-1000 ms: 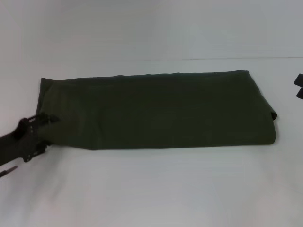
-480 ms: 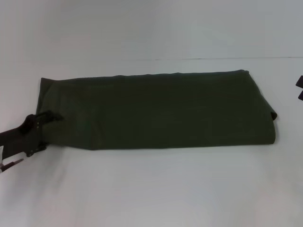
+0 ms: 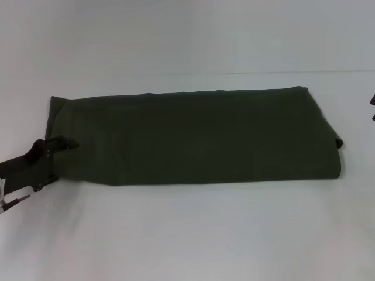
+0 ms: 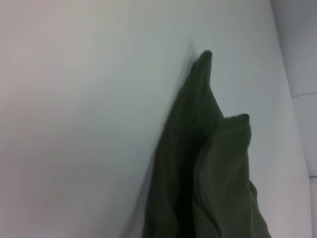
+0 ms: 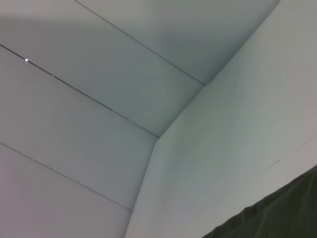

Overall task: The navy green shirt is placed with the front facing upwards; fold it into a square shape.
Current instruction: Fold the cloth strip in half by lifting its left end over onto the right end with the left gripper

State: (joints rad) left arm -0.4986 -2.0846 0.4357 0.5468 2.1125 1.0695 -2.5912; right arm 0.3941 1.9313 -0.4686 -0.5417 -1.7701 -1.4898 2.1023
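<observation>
The navy green shirt (image 3: 199,136) lay flat on the white tabletop (image 3: 187,234), folded into a long band that ran across the middle of the surface from the left side toward the right side. Its far long edge lay near the far edge of the tabletop, and its near long edge ran roughly parallel to the near edge, well back from it. The right end of the band showed a rounded fold with a small tab of cloth projecting at the corner. No print or collar was visible on the exposed surface.

The left gripper (image 3: 65,144) was positioned at the left end of the band, at the corner closest to the near edge, with the arm entering from the left edge of the tabletop. Its fingers overlapped the cloth, but whether they were pinching the cloth could not be determined. The left wrist view showed bunched cloth layers rising to a point.

Only a dark sliver of the right gripper (image 3: 372,100) showed at the right side; its finger state could not be determined.
</observation>
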